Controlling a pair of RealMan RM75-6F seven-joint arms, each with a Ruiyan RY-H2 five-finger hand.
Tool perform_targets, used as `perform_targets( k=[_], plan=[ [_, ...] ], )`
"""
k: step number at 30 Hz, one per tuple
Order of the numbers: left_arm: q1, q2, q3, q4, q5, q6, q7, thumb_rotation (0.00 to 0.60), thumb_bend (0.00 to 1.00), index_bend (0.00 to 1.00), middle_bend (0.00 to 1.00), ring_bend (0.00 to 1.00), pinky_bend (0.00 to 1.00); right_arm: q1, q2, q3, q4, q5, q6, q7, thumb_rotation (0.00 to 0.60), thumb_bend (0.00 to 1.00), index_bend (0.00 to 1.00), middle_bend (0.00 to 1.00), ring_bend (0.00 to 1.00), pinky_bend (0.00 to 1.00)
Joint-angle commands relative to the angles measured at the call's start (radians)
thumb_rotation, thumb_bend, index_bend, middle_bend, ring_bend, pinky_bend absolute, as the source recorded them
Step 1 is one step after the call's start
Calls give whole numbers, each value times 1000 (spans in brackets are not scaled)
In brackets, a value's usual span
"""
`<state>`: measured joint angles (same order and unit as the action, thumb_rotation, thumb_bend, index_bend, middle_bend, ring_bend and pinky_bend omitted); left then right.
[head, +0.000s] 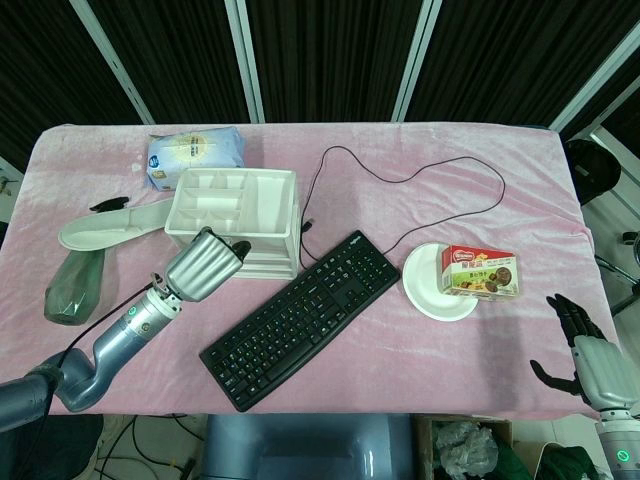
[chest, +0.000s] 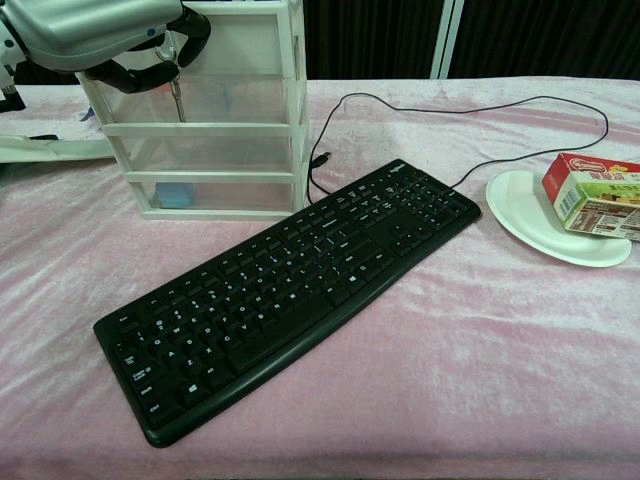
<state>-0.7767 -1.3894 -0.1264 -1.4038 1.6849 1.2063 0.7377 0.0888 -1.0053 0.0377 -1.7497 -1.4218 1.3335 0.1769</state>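
My left hand (head: 205, 268) (chest: 90, 25) hovers against the front of a white plastic drawer unit (head: 235, 205) (chest: 215, 150), level with its top drawer. Its fingers are curled and pinch a small metal key (chest: 176, 92) that hangs down in front of the drawer. In the head view the hand hides the key. My right hand (head: 590, 355) hangs beyond the table's near right corner with its fingers spread and nothing in it. It is out of the chest view.
A black keyboard (head: 300, 318) (chest: 290, 290) lies diagonally at the centre, its cable (head: 420, 175) looping behind. A white plate (head: 425, 285) and a snack box (head: 480, 272) sit to the right. A wipes pack (head: 195, 155), a white insole (head: 110, 225) and a green bottle (head: 72, 285) lie at the left.
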Motion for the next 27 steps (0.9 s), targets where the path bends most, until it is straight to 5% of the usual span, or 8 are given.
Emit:
perform_targets(
  k=[1, 13, 27],
  plan=[
    [2, -5, -6, 0, -5, 6, 7, 600, 334, 503, 1000, 1000, 1000, 0, 0, 0, 0, 0, 0, 0, 600, 238, 0, 0, 0, 144],
    [15, -10, -17, -2, -5, 42, 16, 600, 200, 485, 1000, 1000, 1000, 1, 1, 0, -1, 1, -2, -2, 600, 238, 0, 0, 0, 144],
    [35, -10, -23, -18, 1, 89, -2, 600, 188, 482, 1000, 1000, 1000, 0, 1, 0, -2, 1, -2, -3, 600, 237, 0, 0, 0, 144]
  ],
)
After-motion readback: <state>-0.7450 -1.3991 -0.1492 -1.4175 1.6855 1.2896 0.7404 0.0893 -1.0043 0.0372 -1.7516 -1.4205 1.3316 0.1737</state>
